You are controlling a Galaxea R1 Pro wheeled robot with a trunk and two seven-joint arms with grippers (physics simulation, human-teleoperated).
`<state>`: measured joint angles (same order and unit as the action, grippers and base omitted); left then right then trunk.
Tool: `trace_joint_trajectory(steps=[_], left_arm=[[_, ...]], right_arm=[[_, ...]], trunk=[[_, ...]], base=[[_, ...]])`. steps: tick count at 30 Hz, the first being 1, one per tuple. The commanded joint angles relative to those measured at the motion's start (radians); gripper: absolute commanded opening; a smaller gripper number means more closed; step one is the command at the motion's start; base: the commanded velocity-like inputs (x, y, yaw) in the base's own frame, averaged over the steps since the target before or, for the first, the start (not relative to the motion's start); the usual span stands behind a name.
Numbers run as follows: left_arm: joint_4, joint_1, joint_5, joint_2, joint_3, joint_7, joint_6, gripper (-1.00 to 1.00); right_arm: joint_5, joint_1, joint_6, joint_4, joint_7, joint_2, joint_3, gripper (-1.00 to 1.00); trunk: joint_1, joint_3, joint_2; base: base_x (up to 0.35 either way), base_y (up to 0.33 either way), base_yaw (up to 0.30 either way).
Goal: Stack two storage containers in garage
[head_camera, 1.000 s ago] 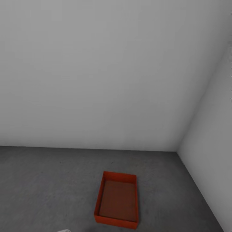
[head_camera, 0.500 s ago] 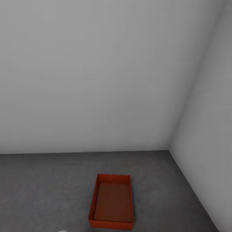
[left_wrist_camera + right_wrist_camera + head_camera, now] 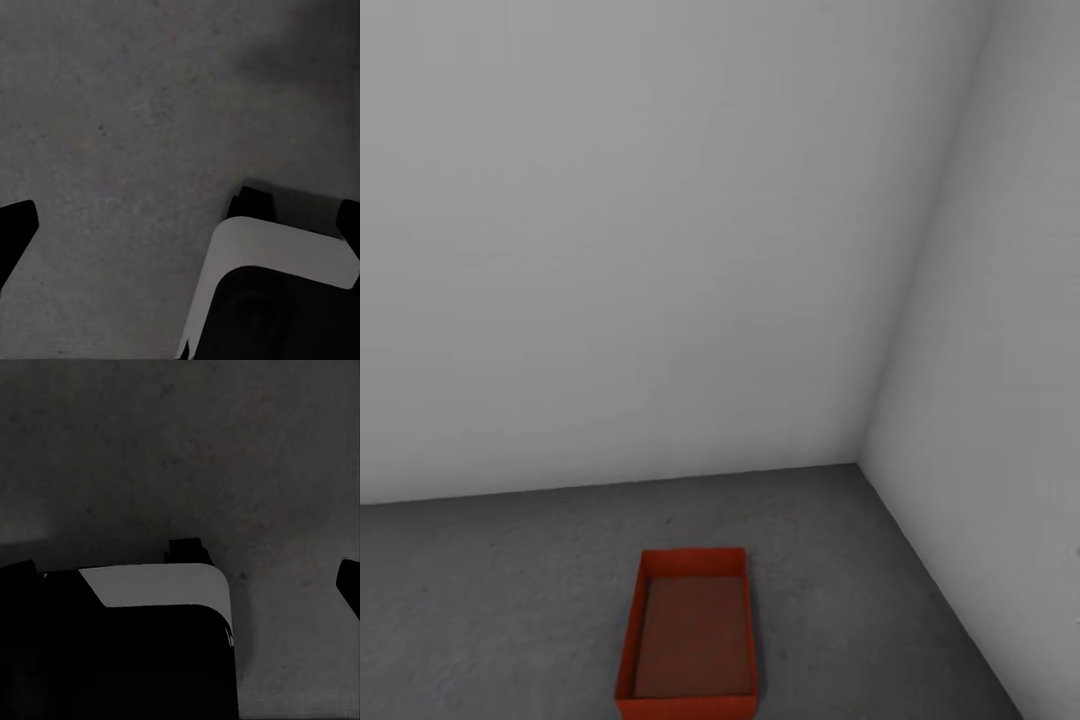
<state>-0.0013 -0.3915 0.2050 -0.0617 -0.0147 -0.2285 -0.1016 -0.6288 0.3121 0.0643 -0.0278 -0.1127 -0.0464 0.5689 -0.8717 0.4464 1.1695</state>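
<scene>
A: The whole head view has swung; the wall corner (image 3: 863,462) and the container now sit further left and lower, so the camera turned, not the box.

B: Progress?

A: One storage container (image 3: 690,640) sits on the dark grey floor (image 3: 490,600) of the garage, near the corner. The second, I judge, is yet to be fetched and stacked.

B: Its look?

A: Orange-red, shallow, lidless, empty, upright.

B: Grippers?

A: The left gripper (image 3: 180,217) and right gripper (image 3: 184,566) are spread wide over bare floor, holding nothing.
</scene>
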Motion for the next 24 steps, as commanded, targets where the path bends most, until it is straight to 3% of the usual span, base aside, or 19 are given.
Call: trace_joint_trajectory(steps=[1,24], left_arm=[[0.0,0.002,0.006,0.0,-0.002,-0.002,0.003,1.0],[-0.002,0.007,0.01,0.016,-0.001,-0.002,0.02,1.0]], right_arm=[[-0.008,0.0,0.005,-0.003,-0.001,0.0,0.008,1.0],[-0.008,-0.002,0.005,-0.002,-0.001,0.004,0.009,1.0]], trunk=[[0.0,0.0,0.001],[0.0,-0.005,0.001]], base=[[0.0,0.0,-0.181],[0.0,0.0,-0.029]])
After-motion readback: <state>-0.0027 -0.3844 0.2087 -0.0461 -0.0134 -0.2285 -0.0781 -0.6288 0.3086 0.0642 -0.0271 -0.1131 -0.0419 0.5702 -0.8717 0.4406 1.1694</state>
